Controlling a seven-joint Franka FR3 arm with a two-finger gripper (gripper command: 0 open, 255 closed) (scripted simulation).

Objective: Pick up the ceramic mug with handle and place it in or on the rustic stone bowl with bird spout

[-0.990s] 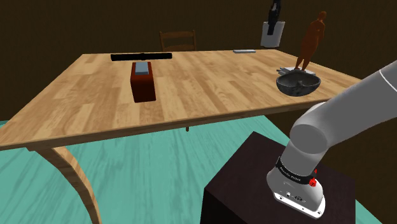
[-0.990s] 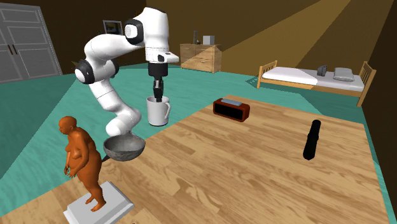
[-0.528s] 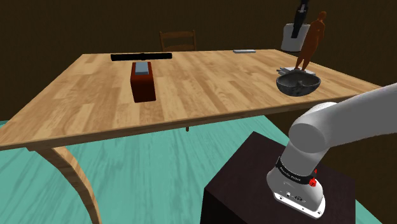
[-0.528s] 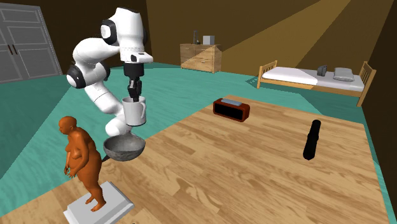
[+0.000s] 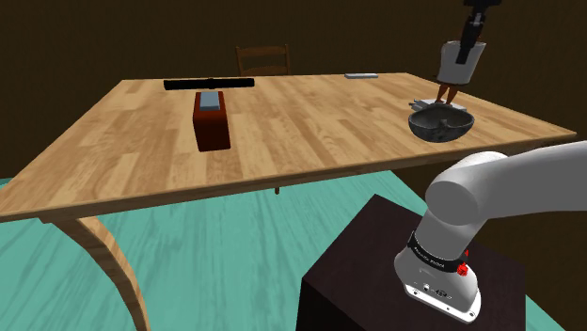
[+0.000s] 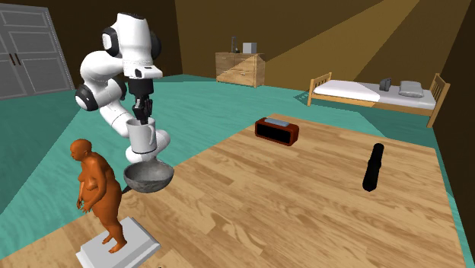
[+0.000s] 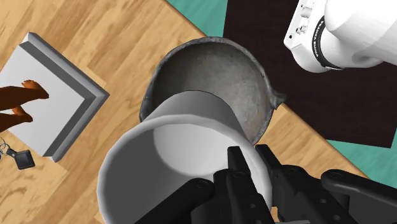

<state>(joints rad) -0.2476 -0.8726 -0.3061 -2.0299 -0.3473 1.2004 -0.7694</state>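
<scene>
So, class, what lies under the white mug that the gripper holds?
The grey bowl lies below the mug, empty where its inside shows. The mug, clasped at its rim by the gripper, covers part of the bowl, so that part cannot be seen.

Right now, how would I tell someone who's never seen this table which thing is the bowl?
Find the big wooden table, then its corner nearest the white arm. Beside the brown figurine sits the bowl: round, rough, dark grey, the only hollow thing on the table, right under the white mug.
</scene>
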